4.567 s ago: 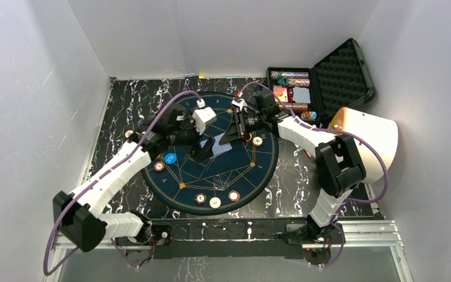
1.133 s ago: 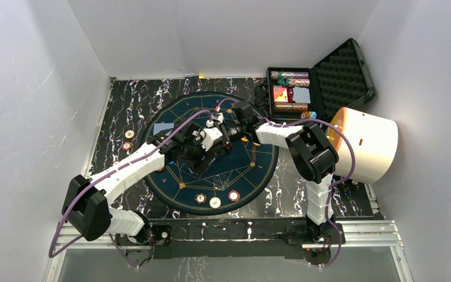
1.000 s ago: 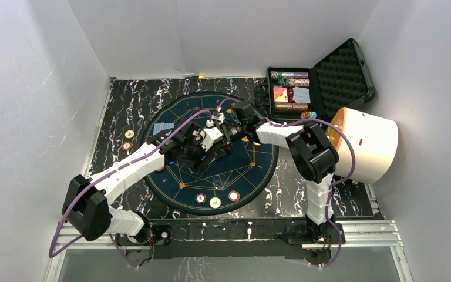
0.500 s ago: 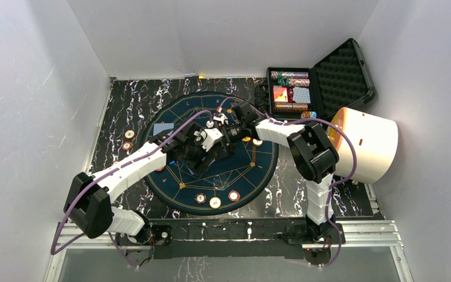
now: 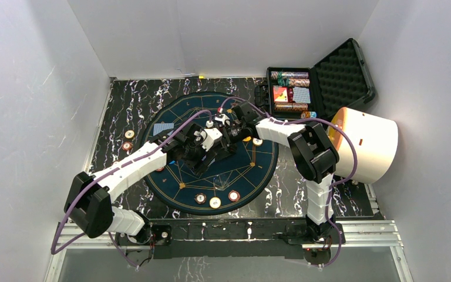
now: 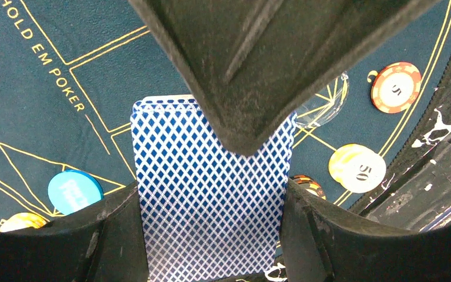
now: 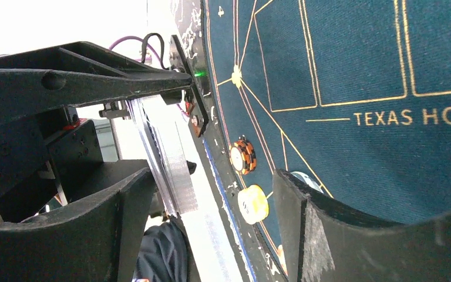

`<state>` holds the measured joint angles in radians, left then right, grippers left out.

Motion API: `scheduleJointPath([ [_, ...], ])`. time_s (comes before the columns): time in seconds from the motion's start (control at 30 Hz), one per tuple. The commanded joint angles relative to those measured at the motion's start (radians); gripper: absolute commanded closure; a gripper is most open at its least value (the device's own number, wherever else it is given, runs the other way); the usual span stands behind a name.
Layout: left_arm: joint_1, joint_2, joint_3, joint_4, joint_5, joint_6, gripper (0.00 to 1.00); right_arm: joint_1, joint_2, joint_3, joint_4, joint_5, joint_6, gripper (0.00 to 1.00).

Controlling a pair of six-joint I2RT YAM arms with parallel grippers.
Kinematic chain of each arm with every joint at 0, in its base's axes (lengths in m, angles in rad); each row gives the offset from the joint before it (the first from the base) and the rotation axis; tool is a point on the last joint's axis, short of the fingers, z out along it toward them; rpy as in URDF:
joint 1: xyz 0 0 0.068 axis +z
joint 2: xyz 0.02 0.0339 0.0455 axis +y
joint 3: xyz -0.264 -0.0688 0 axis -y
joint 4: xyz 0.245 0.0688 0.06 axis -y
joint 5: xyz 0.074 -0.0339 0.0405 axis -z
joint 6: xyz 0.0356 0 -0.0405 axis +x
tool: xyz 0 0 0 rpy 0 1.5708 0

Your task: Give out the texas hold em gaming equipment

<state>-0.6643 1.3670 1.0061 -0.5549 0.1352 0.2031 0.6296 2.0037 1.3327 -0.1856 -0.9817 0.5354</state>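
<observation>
My left gripper (image 6: 210, 187) is shut on a deck of playing cards (image 6: 211, 223) with blue patterned backs, held above the round dark blue poker mat (image 5: 258, 176). My right gripper (image 7: 211, 176) stands open around the deck's top end; the deck (image 7: 167, 153) shows edge-on beside its left finger. Seen from above, both grippers meet at the mat's middle (image 5: 214, 144). One card (image 5: 163, 128) lies face down at the mat's back left. Three chips (image 5: 215, 202) sit along the near rim. A blue disc (image 6: 74, 191) and a yellow chip (image 6: 357, 168) lie below the deck.
An open black case (image 5: 293, 94) with chips and cards stands at the back right. A big white cylinder with an orange end (image 5: 367, 144) lies at the right. Two chips (image 5: 128, 140) rest on the marbled table, left of the mat.
Since the earliest frame both arms have come closer together at the mat's middle, and a card now lies at the back left. Over the last second the right jaws changed width slightly.
</observation>
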Motion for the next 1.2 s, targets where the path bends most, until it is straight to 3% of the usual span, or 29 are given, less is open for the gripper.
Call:
scheduleJointPath([
  [0.0,0.003,-0.029,0.020,0.000,0.017,-0.007,1.00,-0.025,-0.048,0.033,-0.020,0.037,-0.036,0.21],
  [0.6,0.003,-0.031,0.008,0.006,0.016,-0.014,1.00,-0.091,-0.172,-0.048,0.033,-0.037,-0.048,0.21],
  [0.83,0.003,-0.037,0.009,0.006,0.021,-0.017,1.00,-0.084,-0.210,-0.130,0.136,-0.106,-0.004,0.48],
  [1.17,0.003,-0.042,0.011,0.009,0.035,-0.024,1.00,-0.054,-0.150,-0.100,0.172,-0.134,0.026,0.54],
])
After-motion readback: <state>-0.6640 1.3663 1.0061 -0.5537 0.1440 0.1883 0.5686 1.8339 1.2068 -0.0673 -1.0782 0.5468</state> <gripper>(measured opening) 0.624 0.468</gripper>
